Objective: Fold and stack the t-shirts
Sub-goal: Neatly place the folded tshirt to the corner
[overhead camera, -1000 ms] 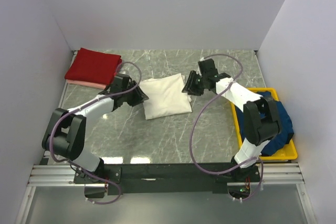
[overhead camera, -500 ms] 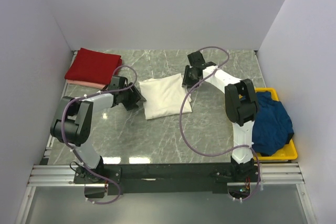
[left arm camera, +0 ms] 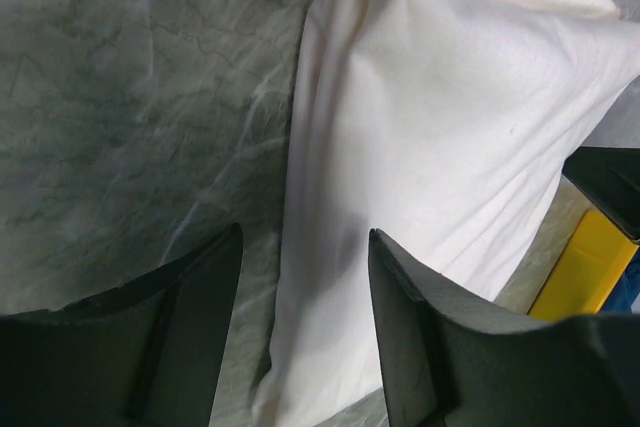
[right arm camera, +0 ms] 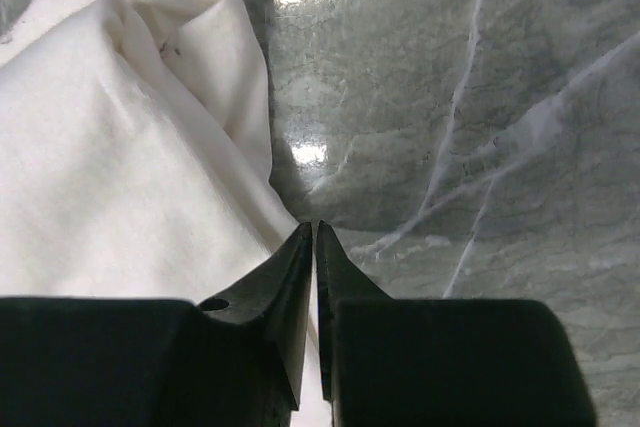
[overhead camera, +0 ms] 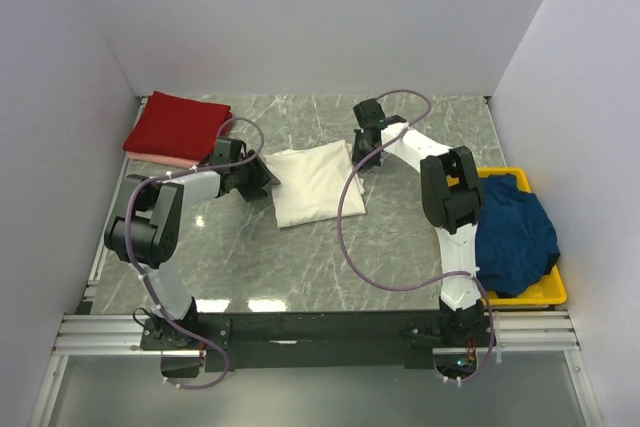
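In the top view, the left gripper (overhead camera: 260, 178) sits at the left edge of the folded cream t-shirt (overhead camera: 315, 185), which lies in the middle of the marble table (overhead camera: 300, 267), and the right gripper (overhead camera: 358, 156) sits at that shirt's upper right corner. From this height we cannot tell how far either pair of fingers is parted. In the upper left of the table a folded dark red t-shirt (overhead camera: 178, 124) rests on a pink t-shirt (overhead camera: 158, 158), only a strip of which shows. At the right edge, the yellow bin (overhead camera: 540, 294) holds a bunched navy blue t-shirt (overhead camera: 512, 232) that spills over its rim. In the left wrist view, the left gripper (left arm camera: 305, 237) has its fingers (left arm camera: 195, 317) spread wide. The shirt's long left edge runs up through the gap between them. The cream t-shirt (left arm camera: 450, 117) fills the right half of the frame, with bare table (left arm camera: 130, 97) to the left. We cannot tell whether either finger touches the cloth. A corner of the yellow bin (left arm camera: 585, 262) shows at the lower right. In the right wrist view, the right gripper (right arm camera: 315, 232) has its fingers (right arm camera: 285, 287) pressed together with only a hairline seam between them. Their tips lie right at the edge of the cream t-shirt (right arm camera: 120, 167), which fills the left half of the frame, with table (right arm camera: 480, 97) to the right. We see cloth in that seam, below the tips.
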Motion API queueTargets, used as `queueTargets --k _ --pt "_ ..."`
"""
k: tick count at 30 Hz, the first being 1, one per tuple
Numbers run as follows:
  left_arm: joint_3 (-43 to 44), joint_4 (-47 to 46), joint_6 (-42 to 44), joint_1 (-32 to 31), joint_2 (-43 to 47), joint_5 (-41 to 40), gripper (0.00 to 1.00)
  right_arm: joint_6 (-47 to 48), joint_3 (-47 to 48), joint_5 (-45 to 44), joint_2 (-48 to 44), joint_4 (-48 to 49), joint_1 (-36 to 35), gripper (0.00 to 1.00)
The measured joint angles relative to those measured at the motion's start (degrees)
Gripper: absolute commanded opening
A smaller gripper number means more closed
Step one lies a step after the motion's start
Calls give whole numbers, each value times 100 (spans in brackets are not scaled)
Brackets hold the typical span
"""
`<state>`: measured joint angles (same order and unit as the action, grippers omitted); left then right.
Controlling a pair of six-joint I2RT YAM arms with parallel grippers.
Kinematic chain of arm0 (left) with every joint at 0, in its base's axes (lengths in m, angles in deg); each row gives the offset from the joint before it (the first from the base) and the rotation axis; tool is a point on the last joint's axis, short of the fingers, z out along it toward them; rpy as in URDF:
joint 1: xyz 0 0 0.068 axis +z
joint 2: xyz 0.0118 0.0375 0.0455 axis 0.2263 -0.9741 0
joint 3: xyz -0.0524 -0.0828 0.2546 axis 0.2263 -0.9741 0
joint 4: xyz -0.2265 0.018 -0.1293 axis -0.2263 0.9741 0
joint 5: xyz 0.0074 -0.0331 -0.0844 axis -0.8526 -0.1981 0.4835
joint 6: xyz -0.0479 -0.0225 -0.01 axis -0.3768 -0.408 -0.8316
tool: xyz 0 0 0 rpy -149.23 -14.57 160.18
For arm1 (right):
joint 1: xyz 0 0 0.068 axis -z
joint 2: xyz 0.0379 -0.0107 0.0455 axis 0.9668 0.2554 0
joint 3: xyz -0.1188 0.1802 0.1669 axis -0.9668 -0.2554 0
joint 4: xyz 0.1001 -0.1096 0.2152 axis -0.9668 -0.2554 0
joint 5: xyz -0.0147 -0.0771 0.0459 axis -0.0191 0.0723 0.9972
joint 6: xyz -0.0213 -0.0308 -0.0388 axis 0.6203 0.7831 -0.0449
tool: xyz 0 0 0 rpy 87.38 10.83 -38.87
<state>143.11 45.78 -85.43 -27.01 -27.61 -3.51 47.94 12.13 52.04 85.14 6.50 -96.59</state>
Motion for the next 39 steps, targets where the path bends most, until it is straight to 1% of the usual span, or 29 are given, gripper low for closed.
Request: queueTargets --k 3,9,13,16,17,18,19,20,21,22,26,28,31,35,39 --pt "50 -11 -9 -2 -37 -105 59 -4 9 0 28 -4 7 12" --pt "238 -26 -37 -2 -208 -273 54 -55 -55 46 9 20 17 13" --pt "487 -15 -42 -72 -415 -470 49 -177 -422 168 -275 98 17 14" --pt "769 46 -37 -214 -610 -708 45 -323 -833 323 -732 184 17 22" --pt "894 94 -35 -284 -697 -804 43 -385 -977 376 -944 203 17 29" --pt "984 122 -35 -343 -750 -868 42 -448 -1130 435 -1189 273 17 32" --pt "1093 170 -33 -411 -824 -953 30 -490 -1263 498 -1436 323 17 34" --pt "1207 238 -24 -476 -890 -1034 22 -527 -1362 553 -1641 372 17 36" --pt "1318 343 20 -544 -968 -1132 7 -577 -1478 599 -1910 439 17 36" --pt "1401 402 31 -584 -1027 -1191 1 -605 -1598 658 -2175 505 17 36" --pt "2028 1095 411 -717 -1241 -1663 1 -691 -2055 905 -3112 739 17 36" --pt "2527 1613 719 -758 -1421 -1978 1 -691 -2295 1038 -3460 793 11 35" --pt "3517 2415 1305 -737 -1775 -2640 1 -688 -2708 1132 -3845 837 -46 34" --pt "4712 3163 2133 -610 -2055 -3438 0 -684 -3346 1279 -4304 857 -221 32" --pt "5681 3512 3051 -452 -2288 -4330 0 -671 -3738 1410 -4717 852 -315 31"
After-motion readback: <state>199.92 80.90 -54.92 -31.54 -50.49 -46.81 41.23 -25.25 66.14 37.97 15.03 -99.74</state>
